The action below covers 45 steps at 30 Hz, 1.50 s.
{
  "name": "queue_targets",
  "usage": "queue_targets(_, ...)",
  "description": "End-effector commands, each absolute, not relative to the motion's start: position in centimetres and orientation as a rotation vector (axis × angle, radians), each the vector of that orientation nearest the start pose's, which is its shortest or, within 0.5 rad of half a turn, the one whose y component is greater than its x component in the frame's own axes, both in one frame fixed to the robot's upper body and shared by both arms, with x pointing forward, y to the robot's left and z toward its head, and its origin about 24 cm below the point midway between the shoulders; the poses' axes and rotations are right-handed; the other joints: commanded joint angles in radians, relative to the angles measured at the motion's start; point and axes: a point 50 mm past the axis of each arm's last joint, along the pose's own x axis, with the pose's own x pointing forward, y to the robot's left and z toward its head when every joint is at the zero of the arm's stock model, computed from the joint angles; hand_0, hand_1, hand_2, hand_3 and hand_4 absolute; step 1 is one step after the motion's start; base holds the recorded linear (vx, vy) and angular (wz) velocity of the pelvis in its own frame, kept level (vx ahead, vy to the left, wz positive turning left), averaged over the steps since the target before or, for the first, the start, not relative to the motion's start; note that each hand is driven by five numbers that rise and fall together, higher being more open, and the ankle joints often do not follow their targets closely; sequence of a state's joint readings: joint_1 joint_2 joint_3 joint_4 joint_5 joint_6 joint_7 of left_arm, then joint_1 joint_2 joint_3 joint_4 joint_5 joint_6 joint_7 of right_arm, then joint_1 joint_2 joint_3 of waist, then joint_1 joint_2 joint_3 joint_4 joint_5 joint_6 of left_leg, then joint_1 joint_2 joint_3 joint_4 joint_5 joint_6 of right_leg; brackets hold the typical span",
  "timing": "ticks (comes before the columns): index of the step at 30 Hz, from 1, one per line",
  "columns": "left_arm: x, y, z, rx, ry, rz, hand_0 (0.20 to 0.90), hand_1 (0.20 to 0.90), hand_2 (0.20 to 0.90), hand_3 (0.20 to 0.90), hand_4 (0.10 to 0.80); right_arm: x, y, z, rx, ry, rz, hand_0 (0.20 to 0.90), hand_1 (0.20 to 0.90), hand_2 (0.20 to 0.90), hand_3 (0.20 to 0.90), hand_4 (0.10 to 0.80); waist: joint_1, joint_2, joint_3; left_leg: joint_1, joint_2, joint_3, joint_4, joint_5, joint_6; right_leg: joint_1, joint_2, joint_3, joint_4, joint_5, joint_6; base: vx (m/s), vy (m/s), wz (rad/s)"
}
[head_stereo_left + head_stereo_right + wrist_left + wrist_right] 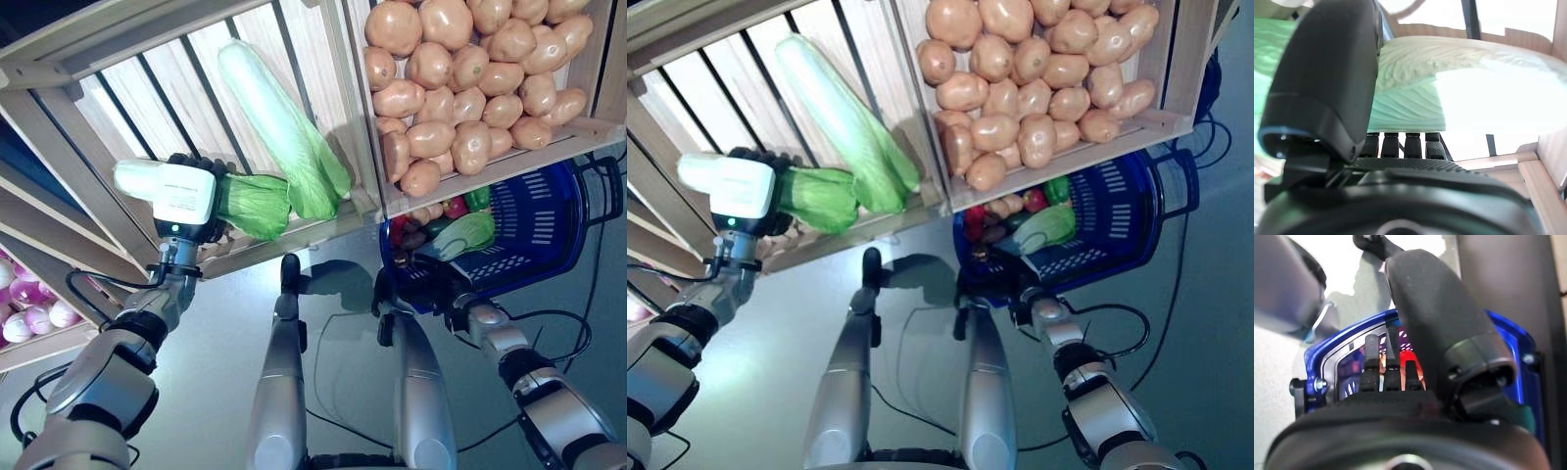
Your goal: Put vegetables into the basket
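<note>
My left hand [181,196] reaches into the slatted wooden crate [147,88] and is closing around a green leafy cabbage [253,204]. In the left wrist view the thumb [1327,73] lies over the cabbage [1415,83] with the fingers under it. A second, longer pale green cabbage [284,127] lies right beside it in the crate. The blue basket [578,235] stands on the floor under the stand and holds a pale leafy vegetable [465,235], a red one [456,207] and others. My right hand [431,279] waits at the basket's near rim [1317,357] with straight fingers.
A wooden crate of potatoes [470,78] overhangs the far part of the basket. The crate's front lip [294,235] runs just below my left hand. Another shelf with pale round vegetables [34,318] is at the far left. Grey floor [216,343] lies below.
</note>
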<state>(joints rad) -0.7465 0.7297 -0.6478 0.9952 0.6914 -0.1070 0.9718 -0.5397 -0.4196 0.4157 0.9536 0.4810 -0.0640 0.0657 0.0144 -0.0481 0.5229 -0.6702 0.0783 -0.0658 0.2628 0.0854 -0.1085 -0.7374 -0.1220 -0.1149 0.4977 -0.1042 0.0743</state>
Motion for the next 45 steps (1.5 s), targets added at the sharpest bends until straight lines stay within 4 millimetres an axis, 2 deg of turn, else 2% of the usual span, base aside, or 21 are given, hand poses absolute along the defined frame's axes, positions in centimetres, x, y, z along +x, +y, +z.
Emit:
queue_targets(1, 34.0, 29.2, 16.2, 1.455, -0.705, 0.779, 0.300, 0.300, 0.300, 0.300, 0.400, 30.9, -21.7, -1.3, -0.174, 0.386, 0.095, 0.900, 0.900, 0.900, 0.900, 0.800, 0.001, 0.020, -0.003, 0.040, -0.099, 0.042, 0.004, -0.008, 0.051, 0.157, 0.041, -0.051, -0.195, 0.093, -0.044, 0.000, 0.000, 0.00)
queue_targets(6, 32.0, 28.6, 15.0, 1.272, -0.766, 0.793, 0.300, 0.300, 0.300, 0.300, 0.400, 29.3, -21.5, -2.0, -0.140, 0.341, 0.101, 0.900, 0.900, 0.900, 0.900, 0.800, 0.024, 0.033, -0.055, 0.149, -0.113, 0.039, -0.072, -0.001, 0.052, 0.272, 0.012, -0.071, -0.277, 0.109, -0.025, 0.085, -0.029, -0.09)
queue_targets(11, 29.1, 26.5, 12.4, 1.142, -0.799, 0.679, 0.300, 0.300, 0.300, 0.300, 0.400, 26.2, -21.2, -2.7, -0.055, 0.282, 0.099, 0.900, 0.900, 0.900, 0.900, 0.800, 0.043, 0.042, -0.135, 0.278, -0.111, 0.019, -0.165, 0.000, 0.054, 0.404, -0.002, -0.096, -0.358, 0.120, -0.005, 0.174, -0.045, -0.01)
queue_targets(13, 27.9, 26.2, 12.0, 1.107, -0.797, 0.648, 0.300, 0.300, 0.300, 0.300, 0.400, 25.1, -21.1, -2.4, -0.033, 0.252, 0.108, 0.900, 0.900, 0.900, 0.900, 0.800, 0.043, 0.043, -0.162, 0.330, -0.104, 0.016, -0.199, -0.002, 0.054, 0.459, -0.005, -0.107, -0.388, 0.123, -0.001, 0.235, -0.064, 0.13)
queue_targets(15, 26.1, 25.8, 11.0, 0.990, -0.760, 0.592, 0.300, 0.300, 0.300, 0.300, 0.400, 24.0, -20.7, -1.7, 0.010, 0.190, 0.128, 0.900, 0.900, 0.900, 0.900, 0.800, 0.039, 0.039, -0.206, 0.414, -0.092, 0.011, -0.251, -0.004, 0.054, 0.545, -0.004, -0.116, -0.435, 0.127, 0.006, 0.288, -0.079, 0.11)
queue_targets(18, 24.7, 24.7, 10.4, 0.844, -0.735, 0.504, 0.300, 0.300, 0.300, 0.300, 0.400, 23.0, -20.7, -0.4, 0.050, 0.112, 0.145, 0.900, 0.900, 0.900, 0.900, 0.800, 0.034, 0.035, -0.252, 0.474, -0.085, 0.008, -0.287, -0.001, 0.055, 0.610, -0.002, -0.123, -0.482, 0.141, 0.013, 0.224, -0.058, 0.17)
queue_targets(21, 23.8, 23.9, 10.2, 0.620, -0.672, 0.424, 0.300, 0.300, 0.300, 0.300, 0.400, 22.1, -20.9, 1.2, 0.066, 0.027, 0.167, 0.900, 0.900, 0.900, 0.900, 0.800, 0.032, 0.030, -0.289, 0.527, -0.078, 0.009, -0.311, -0.003, 0.057, 0.660, 0.000, -0.127, -0.510, 0.150, 0.019, 0.190, -0.051, 0.12)
queue_targets(24, 23.5, 23.4, 10.2, 0.424, -0.621, 0.342, 0.300, 0.300, 0.300, 0.300, 0.400, 21.8, -20.7, 2.2, 0.068, -0.022, 0.184, 0.900, 0.900, 0.900, 0.900, 0.800, 0.033, 0.026, -0.315, 0.566, -0.072, 0.009, -0.332, -0.005, 0.057, 0.696, 0.000, -0.134, -0.530, 0.157, 0.025, 0.129, -0.044, 0.01)
queue_targets(27, 23.5, 21.9, 10.3, 0.207, -0.577, 0.208, 0.300, 0.300, 0.300, 0.300, 0.400, 21.8, -20.0, 3.1, 0.064, -0.067, 0.219, 0.900, 0.900, 0.900, 0.900, 0.800, 0.034, 0.022, -0.352, 0.603, -0.068, 0.013, -0.337, -0.015, 0.057, 0.733, -0.004, -0.136, -0.558, 0.172, 0.031, 0.149, -0.053, 0.06)
queue_targets(31, 24.0, 20.6, 10.7, 0.140, -0.543, 0.091, 0.300, 0.300, 0.300, 0.300, 0.400, 22.3, -19.5, 4.8, 0.092, -0.129, 0.261, 0.900, 0.900, 0.900, 0.900, 0.800, 0.031, 0.020, -0.383, 0.633, -0.062, 0.020, -0.347, -0.025, 0.060, 0.758, -0.004, -0.130, -0.566, 0.173, 0.034, 0.115, -0.045, 0.08)
queue_targets(36, 25.0, 19.9, 9.8, -0.349, -0.406, -0.061, 0.300, 0.300, 0.300, 0.300, 0.400, 22.6, -18.3, 5.8, 0.058, -0.161, 0.326, 0.900, 0.900, 0.900, 0.900, 0.800, 0.022, 0.020, -0.414, 0.671, -0.061, 0.030, -0.350, -0.043, 0.066, 0.785, -0.009, -0.116, -0.575, 0.172, 0.038, 0.074, -0.018, -0.01)
queue_targets(40, 25.3, 17.7, 10.3, -0.569, -0.385, -0.227, 0.300, 0.300, 0.300, 0.300, 0.400, 23.0, -17.3, 5.6, 0.092, -0.104, 0.416, 0.900, 0.900, 0.900, 0.900, 0.800, 0.019, 0.019, -0.424, 0.692, -0.060, 0.037, -0.350, -0.054, 0.070, 0.799, -0.010, -0.106, -0.576, 0.171, 0.036, 0.038, -0.009, -0.01)
queue_targets(45, 25.6, 16.2, 10.7, -0.573, -0.367, -0.325, 0.300, 0.300, 0.300, 0.300, 0.400, 23.0, -16.2, 4.8, 0.209, 0.009, 0.590, 0.900, 0.900, 0.900, 0.900, 0.800, 0.020, 0.011, -0.435, 0.712, -0.060, 0.037, -0.350, -0.065, 0.073, 0.815, -0.011, -0.099, -0.579, 0.171, 0.036, 0.039, -0.014, -0.03)
